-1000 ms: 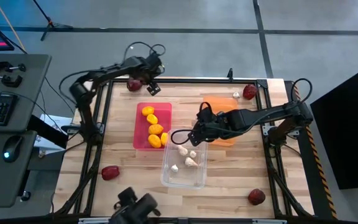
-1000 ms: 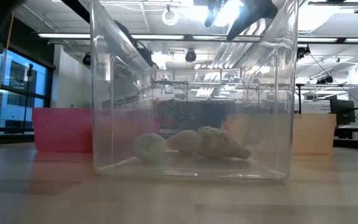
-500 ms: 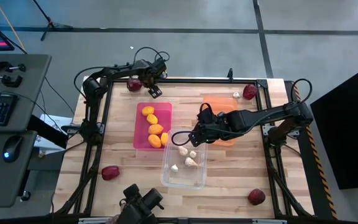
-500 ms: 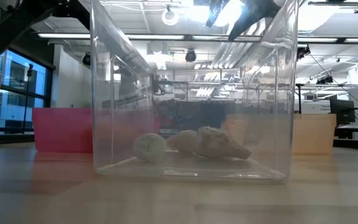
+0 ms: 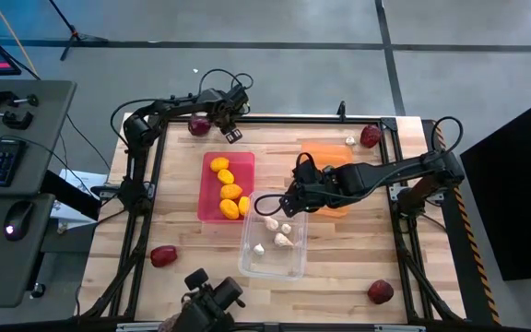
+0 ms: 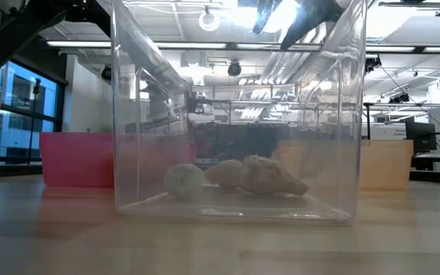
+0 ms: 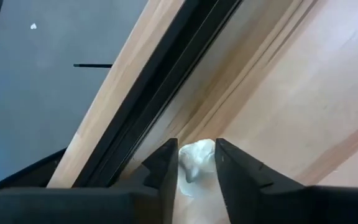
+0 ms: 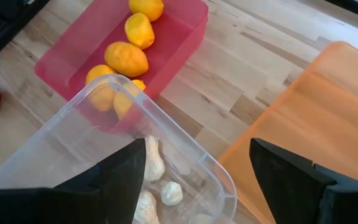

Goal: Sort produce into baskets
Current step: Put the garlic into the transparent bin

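My left gripper (image 5: pixel 232 135) is at the table's far left, beside a dark red beet (image 5: pixel 198 125), and is shut on a whitish garlic bulb (image 7: pixel 194 165). My right gripper (image 5: pixel 282 205) is open and empty above the far end of the clear bin (image 5: pixel 272 269), which holds several garlic bulbs (image 5: pixel 284 240). It also shows in the low view (image 6: pixel 296 15) above the bin. The pink bin (image 5: pixel 208 189) holds several lemons (image 5: pixel 230 192). The orange bin (image 5: pixel 325 149) lies partly under the right arm. My left gripper pinches the garlic bulb between its two fingers (image 7: pixel 166 163), on the bulb's two sides (image 7: pixel 199 154). The bulb sits between the fingertips, close to the table's far edge rail. Whether it is clear of the table does not show.
Loose beets lie at the far right (image 5: pixel 369 136), near left (image 5: pixel 163 255) and near right (image 5: pixel 380 291). One garlic bulb (image 5: pixel 349 140) lies on the table by the orange bin. A black frame rail (image 7: pixel 166 74) runs along the far edge. A dark device (image 5: pixel 212 302) sits at the near edge.
My left arm has swung its elbow toward the table's far edge, and its gripper has shifted slightly toward the right and closed on the garlic bulb. The dark device at the near edge has shifted a little.
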